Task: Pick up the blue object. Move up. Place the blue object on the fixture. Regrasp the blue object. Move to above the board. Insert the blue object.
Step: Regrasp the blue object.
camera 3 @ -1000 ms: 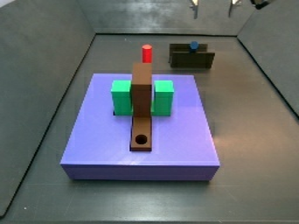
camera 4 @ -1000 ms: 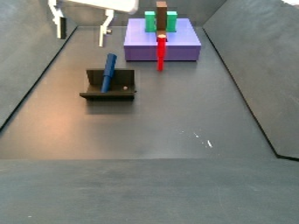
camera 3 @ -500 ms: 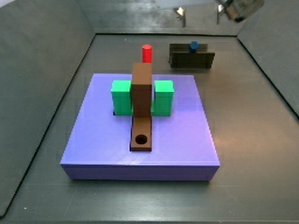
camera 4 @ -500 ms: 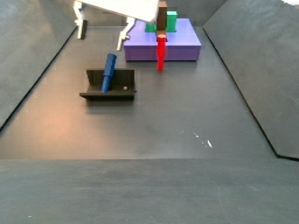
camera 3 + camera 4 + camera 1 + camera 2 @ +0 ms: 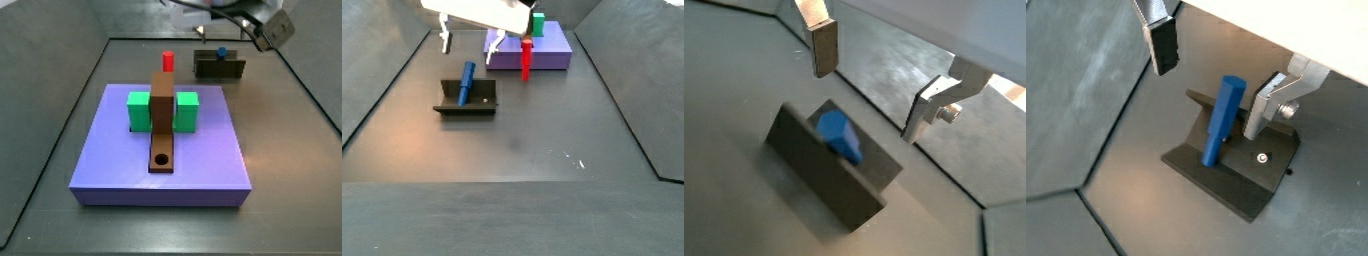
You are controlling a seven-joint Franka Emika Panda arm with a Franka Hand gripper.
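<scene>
Dark grey floor, blue object (image 5: pixel 465 83) leaned in the fixture (image 5: pixel 466 101), board (image 5: pixel 545 50) well behind, gripper (image 5: pixel 473 42) held above the fixture, jaws apart, nothing gripped.

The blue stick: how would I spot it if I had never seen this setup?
Find the big purple board at the far end of the dark floor, then look nearer for the fixture, a small dark bracket standing alone. The blue stick leans in it, under the open gripper. It is thin and bright blue, unlike the red peg beside the board.
</scene>
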